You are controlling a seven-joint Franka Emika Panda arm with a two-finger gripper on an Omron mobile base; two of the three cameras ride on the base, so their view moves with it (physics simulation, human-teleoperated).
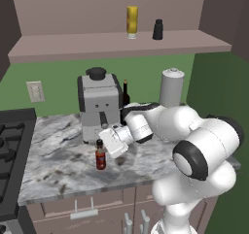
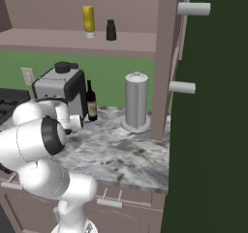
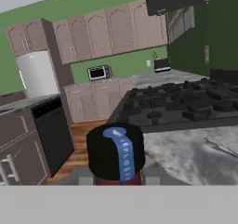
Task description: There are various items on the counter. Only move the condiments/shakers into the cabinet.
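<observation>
robot arm (image 1: 194,150): white with dark joints, nearest the camera, reaching left and low over the counter
gripper (image 1: 104,143): closed narrow on the neck of the red sauce bottle, just under its black cap; the cap sits close in the hand view
red sauce bottle (image 1: 100,156): one, upright on the counter near its front edge, in front of the coffee machine
counter (image 1: 58,155): grey-white marbled stone, dark veins, running from the stove at left to the cabinet side panel at right
stove top (image 1: 10,136): black, with grates, at the counter's left end
drawers (image 1: 82,208): mauve-brown fronts with silver handles, below the counter
wall (image 1: 53,80): green, with one pale outlet plate left of the coffee machine
cabinet (image 1: 116,46): open mauve-brown wall cabinet above the counter, flat shelf board
yellow bottle (image 1: 132,20): one, upright on the shelf
black shaker (image 1: 158,29): one, upright on the shelf, just right of the yellow bottle, apart from it
coffee machine (image 1: 99,104): one, silver-grey, far on the counter
wine bottle (image 2: 91,101): one, dark, right of the coffee machine
paper towel roll on a stand: one, pale grey, upright at far right
</observation>
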